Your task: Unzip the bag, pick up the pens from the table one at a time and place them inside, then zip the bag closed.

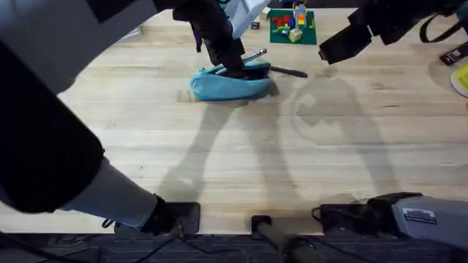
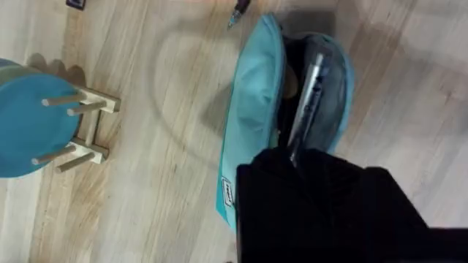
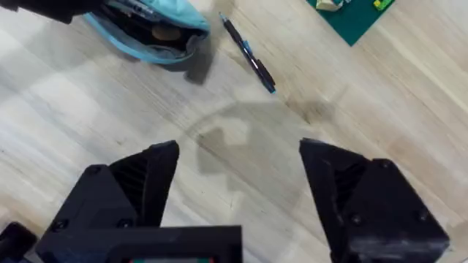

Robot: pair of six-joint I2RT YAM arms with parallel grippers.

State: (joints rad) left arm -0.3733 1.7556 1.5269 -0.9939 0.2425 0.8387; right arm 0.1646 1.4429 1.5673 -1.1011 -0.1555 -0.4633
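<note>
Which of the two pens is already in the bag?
The silver-grey pen, lying inside the open bag. The black pen lies on the table beside the bag.

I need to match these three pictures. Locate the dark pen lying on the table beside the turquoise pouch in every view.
Overhead: the slim dark pen lies on the wooden table just right of the open turquoise fabric pouch.
Left wrist: only its tip shows at the top edge, beyond the pouch's far end.
Right wrist: it lies diagonally at upper centre, right of the pouch.
Shared landmark: the pouch.
</note>
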